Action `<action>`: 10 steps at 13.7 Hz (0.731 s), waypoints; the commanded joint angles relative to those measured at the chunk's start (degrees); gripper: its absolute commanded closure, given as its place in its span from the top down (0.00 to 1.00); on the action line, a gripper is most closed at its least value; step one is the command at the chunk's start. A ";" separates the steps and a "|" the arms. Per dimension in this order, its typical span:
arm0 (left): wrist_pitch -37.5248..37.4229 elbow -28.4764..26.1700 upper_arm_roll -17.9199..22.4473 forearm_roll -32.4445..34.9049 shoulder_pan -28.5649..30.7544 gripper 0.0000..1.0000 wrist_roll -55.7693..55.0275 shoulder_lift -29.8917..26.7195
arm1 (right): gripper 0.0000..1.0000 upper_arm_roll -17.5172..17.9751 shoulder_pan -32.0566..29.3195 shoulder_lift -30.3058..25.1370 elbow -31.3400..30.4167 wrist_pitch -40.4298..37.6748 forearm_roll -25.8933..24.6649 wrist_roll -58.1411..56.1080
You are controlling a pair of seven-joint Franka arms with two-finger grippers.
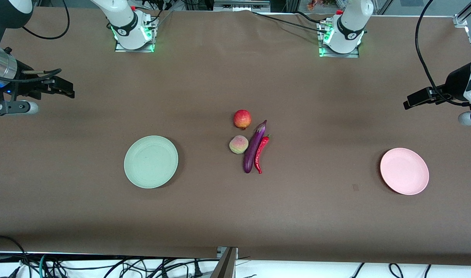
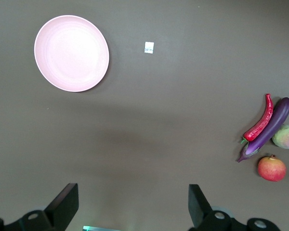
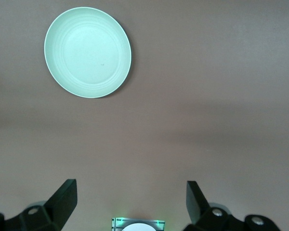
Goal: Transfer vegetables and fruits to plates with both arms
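Note:
In the middle of the table lie the purple eggplant (image 1: pixel 254 146), the red chili pepper (image 1: pixel 261 153) beside it, the peach-like fruit (image 1: pixel 238 144) and the red fruit (image 1: pixel 242 118). The mint green plate (image 1: pixel 151 161) sits toward the right arm's end and is empty. The pink plate (image 1: pixel 404 171) sits toward the left arm's end and is empty. My left gripper (image 2: pixel 133 192) is open and empty, high over the table's end near the pink plate (image 2: pixel 71 53). My right gripper (image 3: pixel 131 190) is open and empty, high over the other end near the mint plate (image 3: pixel 87 52).
The left wrist view also shows the eggplant (image 2: pixel 269 129), chili (image 2: pixel 260 126), peach (image 2: pixel 285 136) and red fruit (image 2: pixel 271 168). A small white tag (image 2: pixel 149 47) lies on the brown table cover near the pink plate. The green-lit arm bases (image 1: pixel 135 36) stand along the table's edge.

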 commanded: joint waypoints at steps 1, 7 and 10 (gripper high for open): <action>0.10 0.99 -0.40 0.39 0.42 1.00 0.41 0.57 | 1.00 0.18 -0.04 0.11 0.74 -0.33 -0.61 0.60; 0.19 1.07 -0.40 0.39 0.33 1.00 0.41 0.57 | 1.00 0.18 0.04 0.11 0.74 -0.24 -0.52 0.60; 0.10 1.07 -0.40 0.39 0.33 1.00 0.41 0.48 | 1.00 0.18 -0.04 0.11 0.74 -0.24 -0.52 0.69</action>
